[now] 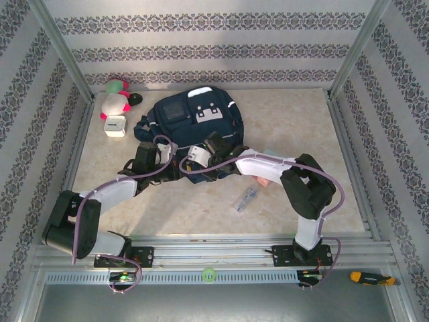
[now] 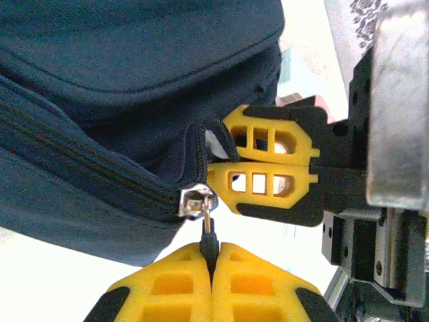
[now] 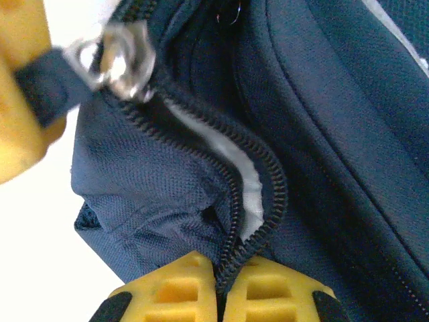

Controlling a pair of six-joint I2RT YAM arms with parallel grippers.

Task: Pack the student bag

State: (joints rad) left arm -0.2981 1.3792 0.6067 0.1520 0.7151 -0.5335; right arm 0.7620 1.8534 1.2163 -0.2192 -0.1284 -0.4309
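Bag: student bag (image 1: pixel 175 114), zip partly open.
Left gripper (image 2: pixel 212 258): squeezes the zip pull (image 2: pixel 209 228).
Right gripper (image 3: pixel 222 285): pinches the zip edge (image 3: pixel 258 221).
Left to do: open it, fill it.

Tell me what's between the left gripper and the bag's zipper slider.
In the left wrist view, the dark pull tab spans it, running from the silver slider on the bag down into the shut left gripper.

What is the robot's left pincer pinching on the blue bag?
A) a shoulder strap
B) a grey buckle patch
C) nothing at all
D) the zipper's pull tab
D: the left pincer is shut on the dark pull tab hanging from the silver zipper slider of the bag.
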